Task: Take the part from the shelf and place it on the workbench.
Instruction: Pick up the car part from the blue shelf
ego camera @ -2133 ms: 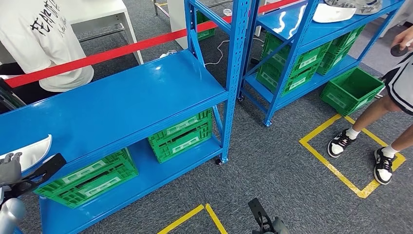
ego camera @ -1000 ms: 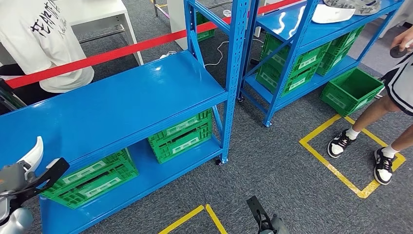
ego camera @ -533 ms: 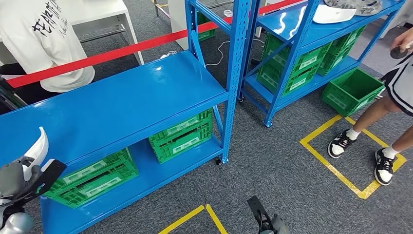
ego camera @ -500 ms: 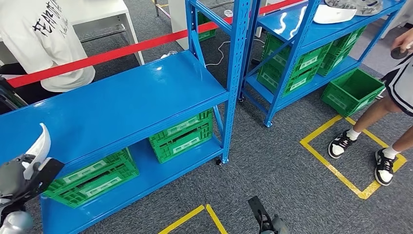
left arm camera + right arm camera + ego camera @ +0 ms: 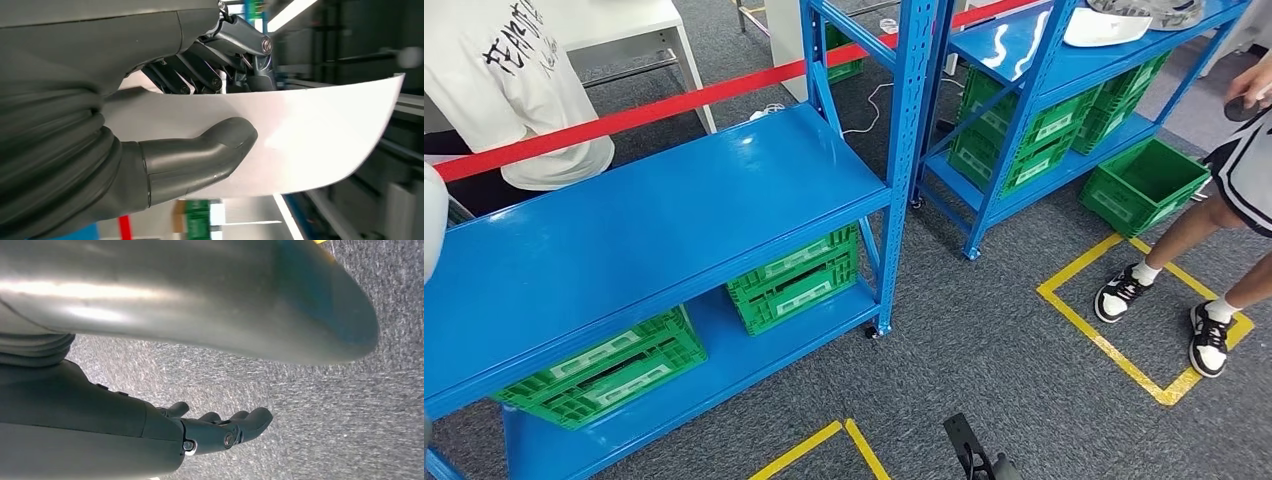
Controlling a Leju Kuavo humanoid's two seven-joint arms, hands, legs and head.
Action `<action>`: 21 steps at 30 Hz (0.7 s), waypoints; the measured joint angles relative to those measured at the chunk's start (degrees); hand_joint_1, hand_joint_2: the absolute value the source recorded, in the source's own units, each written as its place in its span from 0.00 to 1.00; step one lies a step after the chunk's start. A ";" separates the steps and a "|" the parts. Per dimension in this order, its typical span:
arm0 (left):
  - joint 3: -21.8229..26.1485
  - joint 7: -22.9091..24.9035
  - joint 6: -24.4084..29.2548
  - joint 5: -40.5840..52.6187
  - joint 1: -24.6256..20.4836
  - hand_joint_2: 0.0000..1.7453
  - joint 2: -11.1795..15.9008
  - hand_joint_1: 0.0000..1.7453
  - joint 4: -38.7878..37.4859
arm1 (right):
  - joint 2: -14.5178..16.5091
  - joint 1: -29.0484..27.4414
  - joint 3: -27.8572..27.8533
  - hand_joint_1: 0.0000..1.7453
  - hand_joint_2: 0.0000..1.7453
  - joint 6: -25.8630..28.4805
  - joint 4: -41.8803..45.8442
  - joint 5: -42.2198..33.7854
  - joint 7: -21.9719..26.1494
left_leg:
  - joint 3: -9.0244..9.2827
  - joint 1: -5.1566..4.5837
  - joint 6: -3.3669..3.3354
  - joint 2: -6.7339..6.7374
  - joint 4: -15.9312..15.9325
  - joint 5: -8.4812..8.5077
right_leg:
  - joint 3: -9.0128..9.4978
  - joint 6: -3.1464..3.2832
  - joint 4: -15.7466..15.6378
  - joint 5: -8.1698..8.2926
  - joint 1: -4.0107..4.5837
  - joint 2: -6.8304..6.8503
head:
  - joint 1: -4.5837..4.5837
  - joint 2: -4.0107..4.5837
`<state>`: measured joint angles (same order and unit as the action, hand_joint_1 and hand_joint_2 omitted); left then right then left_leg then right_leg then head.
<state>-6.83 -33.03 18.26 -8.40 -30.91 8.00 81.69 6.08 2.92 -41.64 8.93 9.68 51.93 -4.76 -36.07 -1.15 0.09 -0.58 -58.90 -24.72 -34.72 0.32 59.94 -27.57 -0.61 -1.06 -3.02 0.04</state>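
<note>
In the left wrist view my left hand grips a white curved part, with the thumb pressed on its broad face and the darker fingers behind it. The head view shows a sliver of my left arm at the far left edge, raised above the blue shelf's top board. My right hand hangs low over the grey carpet. In the right wrist view the right hand holds nothing, and its fingers are loosely extended.
Green crates sit on the shelf's lower board. A second blue shelf at the back right carries white parts. A person stands by a yellow floor square. Another person sits behind red tape.
My left hand has lifted the white part from low at the shelf's left end up and out of the head view. The right hand has barely moved.
</note>
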 joint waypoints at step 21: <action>-9.79 1.20 0.34 -1.56 3.16 1.00 1.34 1.00 12.50 | -0.02 0.24 -1.05 0.00 0.00 -0.27 0.01 -0.88 -2.39 | 0.04 -0.54 -1.17 -0.28 -0.39 -0.22 | 0.43 -1.21 -0.27 0.11 -0.53 0.20 | 0.00 0.00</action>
<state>-16.62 -31.83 18.60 -9.96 -27.75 9.34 94.19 6.05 3.16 -42.69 8.66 9.69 51.05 -7.15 -36.02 -1.69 -1.08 -0.86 -59.29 -24.94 -34.29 -0.89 59.67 -27.47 -1.14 -0.85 -3.02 0.04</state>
